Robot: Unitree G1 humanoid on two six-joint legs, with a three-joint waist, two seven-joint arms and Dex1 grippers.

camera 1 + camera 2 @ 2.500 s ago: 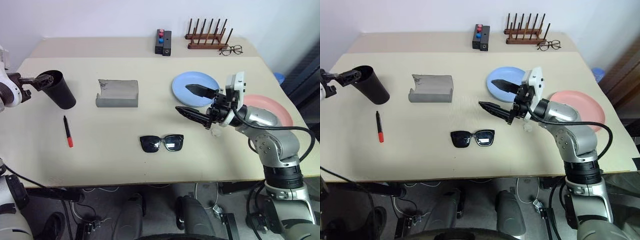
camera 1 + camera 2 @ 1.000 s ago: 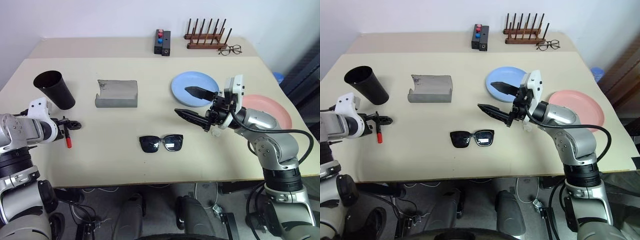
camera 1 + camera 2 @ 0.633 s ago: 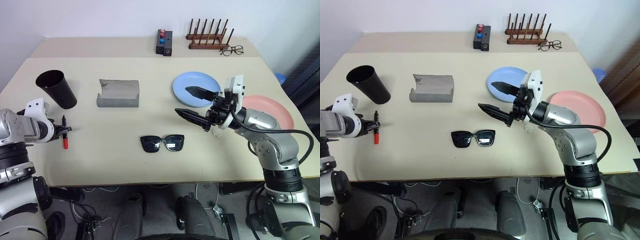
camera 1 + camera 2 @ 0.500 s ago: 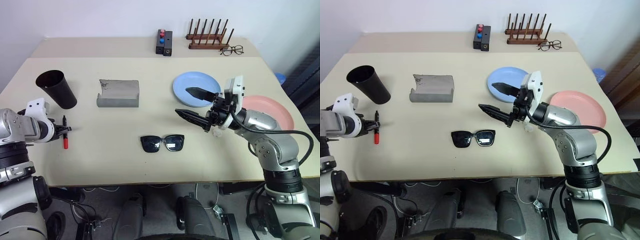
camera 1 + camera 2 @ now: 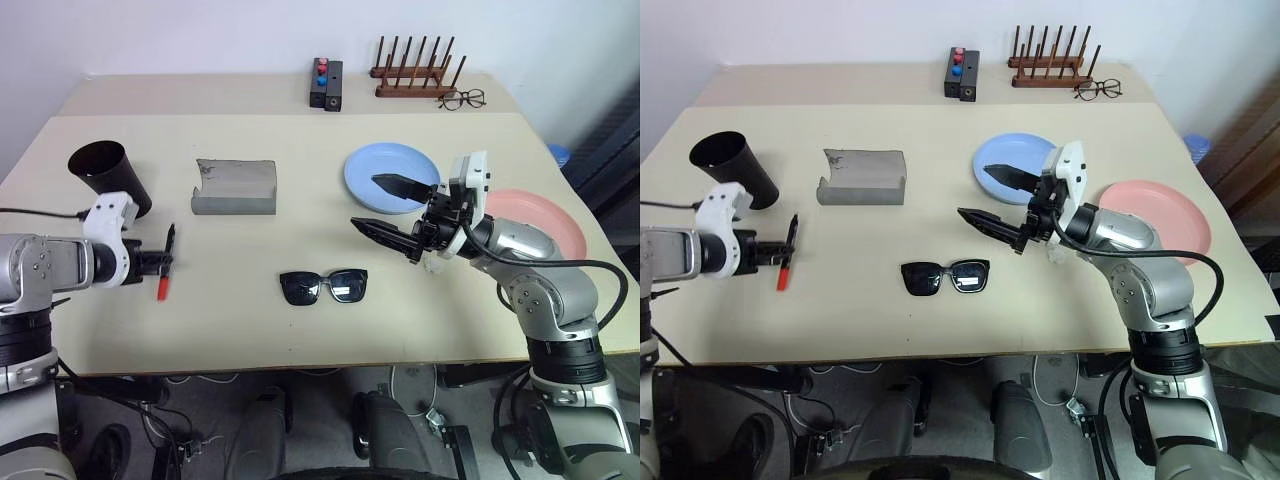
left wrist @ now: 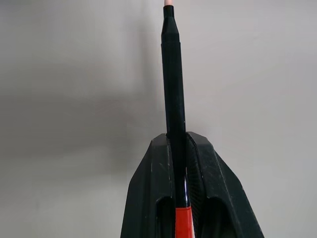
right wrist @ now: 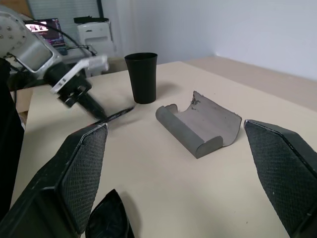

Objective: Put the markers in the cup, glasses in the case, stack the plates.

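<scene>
The left claw (image 5: 160, 262) is clamped on the marker (image 5: 166, 262), held off the table (image 5: 250, 330) just near of the cup (image 5: 108, 177). The grip sits low, close to the red cap, with the long black barrel sticking out past the fingertips, so the marker could pivot or slip on the way up, or knock the cup's rim and tip it. The marker is slim and black, red at one end. The right claw (image 5: 393, 208) hangs wide and empty over the table beside the blue plate (image 5: 392, 170).
</scene>
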